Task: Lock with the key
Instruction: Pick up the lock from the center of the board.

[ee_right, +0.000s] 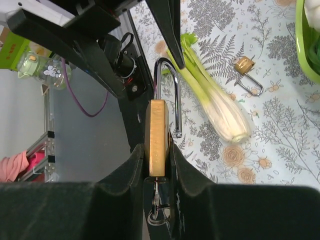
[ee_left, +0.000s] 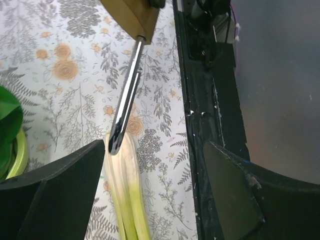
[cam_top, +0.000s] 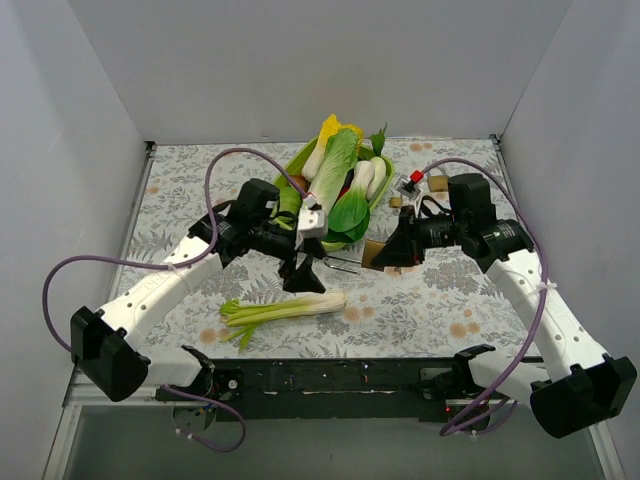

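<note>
Floral-cloth table (cam_top: 180, 190): leek (cam_top: 290, 307), green vegetable basket (ee_right: 301, 45), small padlock (ee_right: 244, 65) lying on it.

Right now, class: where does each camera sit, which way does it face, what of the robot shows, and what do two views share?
Top external: above and behind the arms, looking down on the table; both arms, left claw and right claw show.
Left wrist: on the left arm, looking down between its own open fingers at the shackle of the padlock.
Right wrist: on the right arm, looking along its fingers, shut on the padlock, toward the left claw.
Shared: both wrist views show the padlock and the leek.
</note>
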Action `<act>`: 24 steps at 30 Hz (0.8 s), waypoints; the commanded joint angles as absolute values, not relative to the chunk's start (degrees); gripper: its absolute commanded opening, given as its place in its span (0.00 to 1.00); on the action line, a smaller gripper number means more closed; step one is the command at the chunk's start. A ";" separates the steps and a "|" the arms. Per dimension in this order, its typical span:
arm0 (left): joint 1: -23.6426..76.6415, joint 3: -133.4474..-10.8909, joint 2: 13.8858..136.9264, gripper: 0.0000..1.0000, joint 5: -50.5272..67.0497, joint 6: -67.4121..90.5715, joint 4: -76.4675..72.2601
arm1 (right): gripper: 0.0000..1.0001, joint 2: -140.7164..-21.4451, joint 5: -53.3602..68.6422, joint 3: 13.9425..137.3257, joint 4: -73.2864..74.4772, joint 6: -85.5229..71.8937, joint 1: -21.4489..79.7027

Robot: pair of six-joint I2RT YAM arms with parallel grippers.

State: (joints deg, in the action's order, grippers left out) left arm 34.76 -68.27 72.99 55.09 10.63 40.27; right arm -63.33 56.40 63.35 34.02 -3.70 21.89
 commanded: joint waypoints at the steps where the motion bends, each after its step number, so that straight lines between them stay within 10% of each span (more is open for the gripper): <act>1: 41.64 -67.95 73.74 0.79 50.54 5.44 37.28 | 0.01 -58.81 64.76 61.71 37.27 -0.26 18.55; 16: 48.96 -69.00 80.77 0.19 47.37 8.52 28.83 | 0.01 -55.90 66.26 58.36 41.74 3.07 15.65; 24: 49.22 -67.94 80.07 0.27 46.67 13.80 22.68 | 0.01 -57.22 68.29 57.57 41.75 3.16 14.42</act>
State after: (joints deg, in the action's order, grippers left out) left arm 48.77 -67.77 82.37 47.27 11.64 26.39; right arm -57.36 63.16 57.17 43.13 2.63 15.14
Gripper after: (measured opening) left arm 0.253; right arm 0.244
